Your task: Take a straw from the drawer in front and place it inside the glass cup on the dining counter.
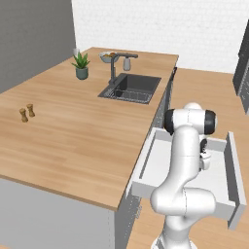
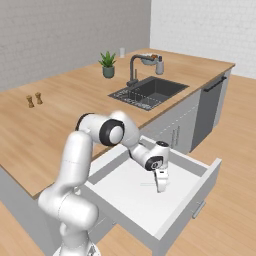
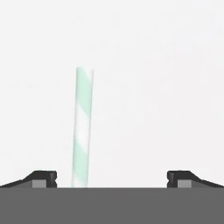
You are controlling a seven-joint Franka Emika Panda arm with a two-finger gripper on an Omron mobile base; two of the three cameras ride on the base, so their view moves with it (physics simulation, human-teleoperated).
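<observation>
1. Drawer (image 1: 146,165) is seen pulled out from the dining counter (image 1: 73,131) in the left base view, with the arm bent down over its pale floor; the glass cup (image 1: 76,51) is made out faintly at the counter's far corner, behind the plant (image 1: 81,65).

2. In the right base view, the gripper (image 2: 161,186) is held low inside the drawer, just beside the straw (image 2: 148,184), which lies flat as a faint thin line.

3. In the hand view, the jaws are spread wide and nothing is held. The straw (image 3: 83,127), striped green and white, lies between the fingertips (image 3: 43,178), nearer the left one. It is judged light, slim and easily crushed or rolled, so a gentle hold near mid-length is advised.
</observation>
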